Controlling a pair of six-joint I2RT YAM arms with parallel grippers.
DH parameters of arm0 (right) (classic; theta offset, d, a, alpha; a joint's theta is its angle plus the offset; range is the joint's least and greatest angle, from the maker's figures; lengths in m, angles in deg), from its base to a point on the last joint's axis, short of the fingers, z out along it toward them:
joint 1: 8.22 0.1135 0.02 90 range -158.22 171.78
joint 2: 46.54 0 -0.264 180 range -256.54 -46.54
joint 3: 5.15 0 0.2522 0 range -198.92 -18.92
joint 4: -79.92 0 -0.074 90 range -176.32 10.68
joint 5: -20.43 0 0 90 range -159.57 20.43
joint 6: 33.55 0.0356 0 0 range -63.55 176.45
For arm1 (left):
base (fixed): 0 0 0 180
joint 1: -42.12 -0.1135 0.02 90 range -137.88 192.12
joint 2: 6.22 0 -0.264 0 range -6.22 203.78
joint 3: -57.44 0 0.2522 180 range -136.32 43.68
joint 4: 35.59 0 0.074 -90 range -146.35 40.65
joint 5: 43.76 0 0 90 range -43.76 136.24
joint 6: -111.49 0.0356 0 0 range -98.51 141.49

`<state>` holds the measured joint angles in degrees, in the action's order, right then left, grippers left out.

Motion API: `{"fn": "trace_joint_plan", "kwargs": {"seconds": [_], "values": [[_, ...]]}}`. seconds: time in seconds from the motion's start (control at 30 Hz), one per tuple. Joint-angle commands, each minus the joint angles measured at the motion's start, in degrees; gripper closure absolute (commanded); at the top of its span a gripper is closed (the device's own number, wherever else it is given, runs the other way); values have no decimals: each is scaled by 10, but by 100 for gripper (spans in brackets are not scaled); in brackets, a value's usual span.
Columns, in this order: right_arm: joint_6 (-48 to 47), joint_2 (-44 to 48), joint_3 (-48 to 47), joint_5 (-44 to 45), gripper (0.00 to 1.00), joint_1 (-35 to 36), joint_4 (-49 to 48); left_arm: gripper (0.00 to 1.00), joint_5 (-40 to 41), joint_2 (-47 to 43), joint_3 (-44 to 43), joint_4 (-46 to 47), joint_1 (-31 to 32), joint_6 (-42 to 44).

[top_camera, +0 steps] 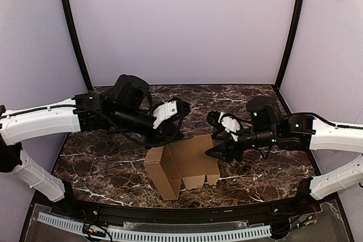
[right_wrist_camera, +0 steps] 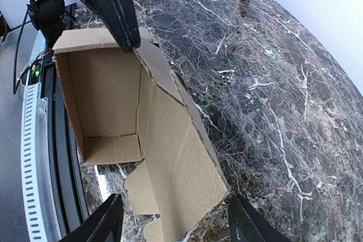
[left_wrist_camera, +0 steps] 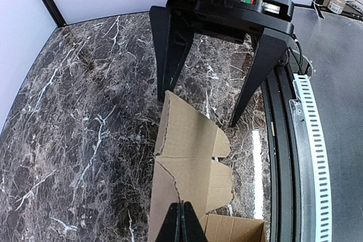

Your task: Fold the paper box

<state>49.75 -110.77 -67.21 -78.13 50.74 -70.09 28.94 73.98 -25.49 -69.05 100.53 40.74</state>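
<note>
**A:** Where is the paper box (top_camera: 181,165) to be found?

**B:** It is seen just below the middle of the top view, held up above the dark marbled table (top_camera: 102,162). It is only partly formed. An open-sided cavity is shown at the upper left of the right wrist view, and a flat panel with notched flaps is spread toward the lower centre.

**A:** How is the left gripper (left_wrist_camera: 180,208) held?

**B:** Its fingers are pressed together at the bottom centre of the left wrist view. They are pinched on the upper edge of the cardboard wall, beside the cavity.

**A:** And the right gripper (right_wrist_camera: 174,198)?

**B:** Its jaws are spread wide. One finger is seen at each side of the loose panel's end, at the bottom of the right wrist view, and nothing is clamped between them. Whether the cardboard is touched by either finger cannot be told.
</note>
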Motion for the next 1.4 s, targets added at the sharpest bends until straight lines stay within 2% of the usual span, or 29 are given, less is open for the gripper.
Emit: {"fn": "trace_joint_plan", "kwargs": {"seconds": [0.0, 0.17, 0.33, 0.47, 0.57, 0.63, 0.7, 0.73, 0.8, 1.03, 1.23, 1.37], "values": [[24, -18, 22, -12, 40, -3, -86, 100, -3, -24, 15, 9, 0, -7], [30, -32, 23, -31, 56, -10, -111, 100, -3, -37, 24, 11, 1, -9], [37, -40, 14, -53, 83, -12, -113, 100, -5, -57, 39, 22, 0, -15], [33, -40, 0, -59, 100, -12, -90, 100, 0, -67, 43, 17, 1, -17], [28, -40, -20, -67, 100, -12, -66, 100, 17, -75, 40, 8, 0, -19], [23, -40, -34, -65, 100, -12, -46, 95, 25, -82, 40, 4, 0, -20], [21, -45, -52, -65, 100, -11, -20, 86, 28, -89, 38, 1, 0, -21], [19, -48, -61, -65, 100, -11, 0, 77, 29, -92, 37, 0, 0, -22], [14, -56, -83, -57, 100, -9, 30, 67, 30, -100, 36, -4, 0, -23], [-7, -86, -156, -43, 100, 0, 129, 42, 34, -103, 6, -61, 1, -8], [-8, -116, -217, -26, 100, 6, 200, 36, 22, -82, -24, -106, 0, -1], [-10, -133, -240, -9, 100, 15, 223, 37, 16, -58, -45, -124, 1, -4]]}}
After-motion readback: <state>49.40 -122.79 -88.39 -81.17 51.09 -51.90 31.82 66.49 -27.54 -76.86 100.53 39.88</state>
